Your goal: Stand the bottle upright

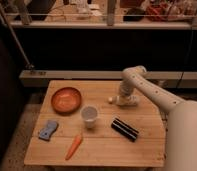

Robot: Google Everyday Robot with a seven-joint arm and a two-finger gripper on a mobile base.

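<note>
The white bottle (129, 102) lies on its side on the wooden table (99, 145), at the back right, with its small pale cap (111, 100) pointing left. My gripper (123, 96) comes down from the white arm (152, 92) and sits right on top of the bottle, hiding its middle. I cannot tell whether it grips the bottle.
An orange bowl (66, 99) stands at the back left and a clear plastic cup (89, 116) in the middle. A black ribbed cylinder (124, 129) lies right of the cup. A carrot (74, 147) and a blue sponge (48, 129) lie at the front left.
</note>
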